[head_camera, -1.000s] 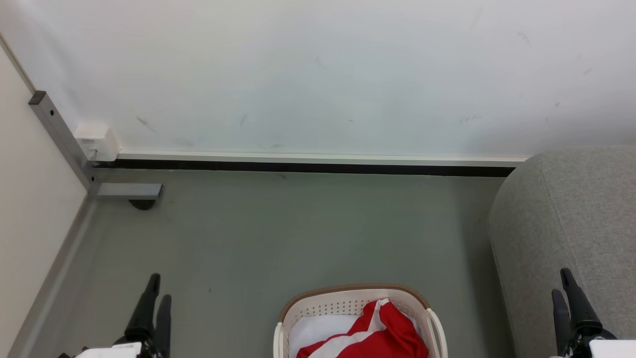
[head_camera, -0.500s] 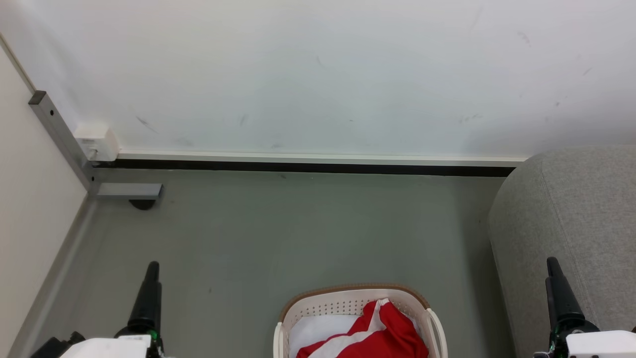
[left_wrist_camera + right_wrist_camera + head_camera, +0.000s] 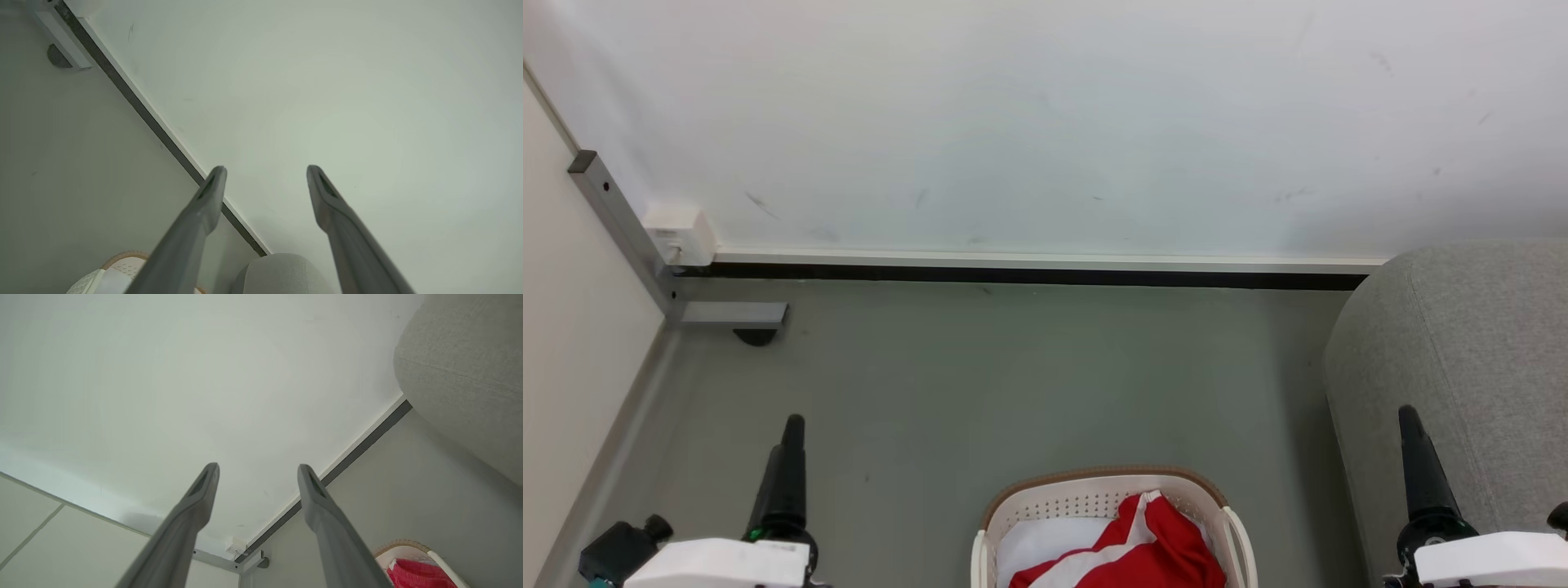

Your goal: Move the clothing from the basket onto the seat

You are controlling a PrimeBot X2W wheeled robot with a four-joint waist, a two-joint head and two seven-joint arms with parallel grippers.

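The red clothing lies bunched in the basket, on its right half, over a pale white fabric that shows to its left. The basket stands on the floor between the two arms, with the grey seat just to its right. The left pincer has its fingers apart and holds nothing; the right pincer is likewise spread and empty. Both point up toward the wall, well above the basket

The step in hand looks like the reach. The right arm is on the seat side, so it probably suits the carry. It should tip down over the heap, bite the raised red fold and leave the white fabric below alone. It should also stay off the rim and lift high enough that the trailing cloth clears it

The garment peaks toward the far rim, and a white band runs slantwise up to that peak. Its near part is cut off, so its long axis cannot be told
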